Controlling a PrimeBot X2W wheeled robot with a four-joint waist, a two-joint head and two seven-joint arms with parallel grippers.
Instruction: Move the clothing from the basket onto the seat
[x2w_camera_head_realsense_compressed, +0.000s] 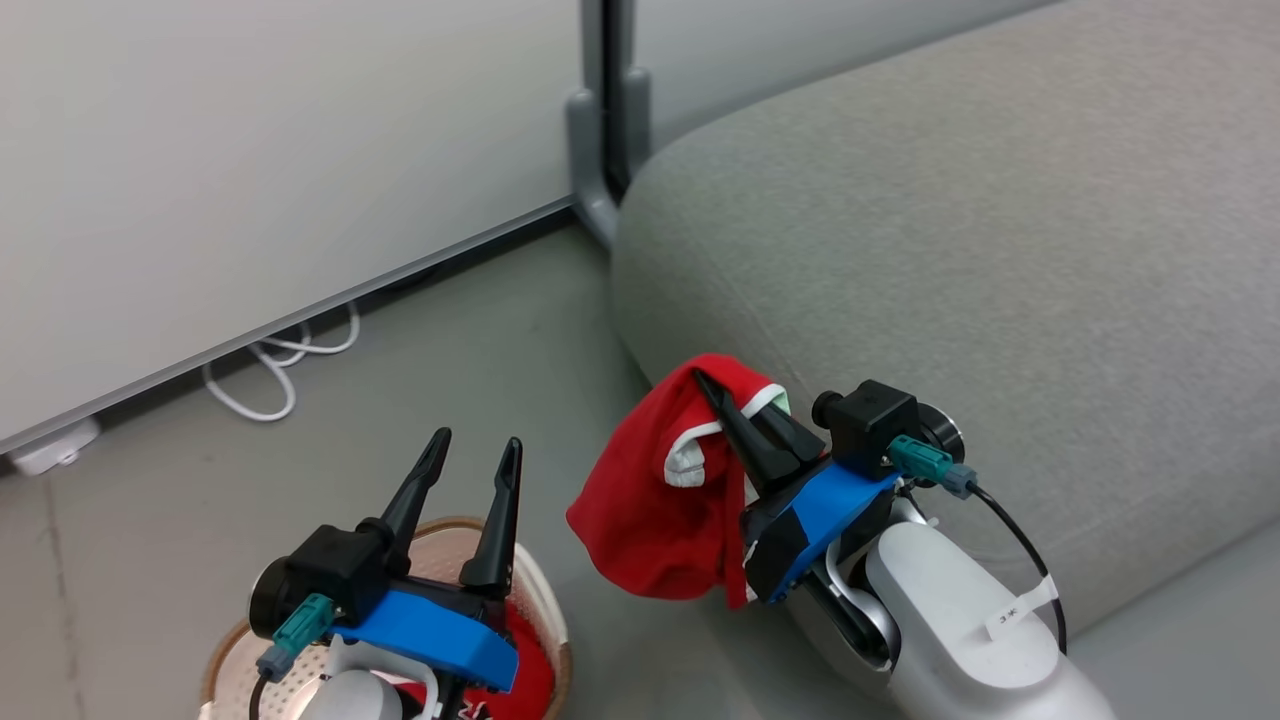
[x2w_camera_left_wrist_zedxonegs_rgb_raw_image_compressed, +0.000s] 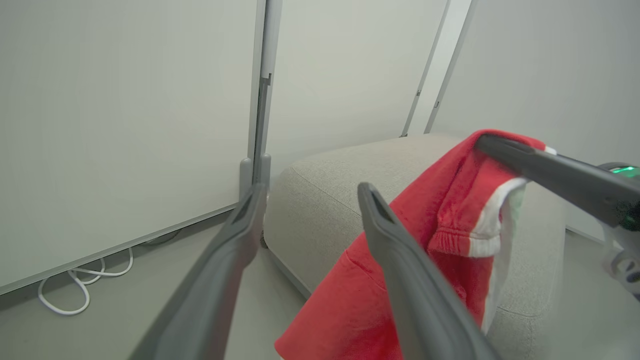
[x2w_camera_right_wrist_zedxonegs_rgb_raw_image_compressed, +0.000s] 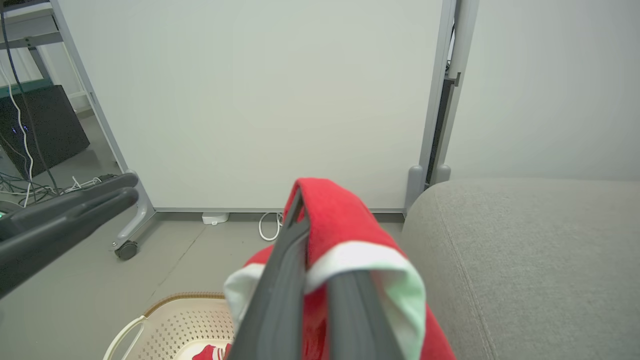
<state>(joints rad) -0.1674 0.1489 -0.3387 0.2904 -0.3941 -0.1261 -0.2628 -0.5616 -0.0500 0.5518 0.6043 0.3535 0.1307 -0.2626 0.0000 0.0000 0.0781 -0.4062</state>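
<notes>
My right gripper (x2w_camera_head_realsense_compressed: 712, 388) is shut on a plain red garment (x2w_camera_head_realsense_compressed: 655, 490) with white trim. The garment hangs in the air beside the front edge of the grey seat (x2w_camera_head_realsense_compressed: 960, 250). From the left wrist it appears as the red garment (x2w_camera_left_wrist_zedxonegs_rgb_raw_image_compressed: 400, 260), draped over the right gripper's fingers (x2w_camera_left_wrist_zedxonegs_rgb_raw_image_compressed: 550, 175); from the right wrist the garment (x2w_camera_right_wrist_zedxonegs_rgb_raw_image_compressed: 340, 225) folds over the right gripper (x2w_camera_right_wrist_zedxonegs_rgb_raw_image_compressed: 299, 197). My left gripper (x2w_camera_head_realsense_compressed: 478, 448) stands open and empty above the cream basket (x2w_camera_head_realsense_compressed: 545, 600). A second red garment (x2w_camera_head_realsense_compressed: 520, 680) lies inside the basket (x2w_camera_right_wrist_zedxonegs_rgb_raw_image_compressed: 175, 325).
A pale partition panel (x2w_camera_head_realsense_compressed: 250, 150) on grey feet (x2w_camera_head_realsense_compressed: 595, 150) stands behind, with a white cable (x2w_camera_head_realsense_compressed: 270, 375) looped on the floor below it. A wheeled panel foot (x2w_camera_right_wrist_zedxonegs_rgb_raw_image_compressed: 127, 245) and dark equipment (x2w_camera_right_wrist_zedxonegs_rgb_raw_image_compressed: 35, 125) sit at the left of the right wrist view.
</notes>
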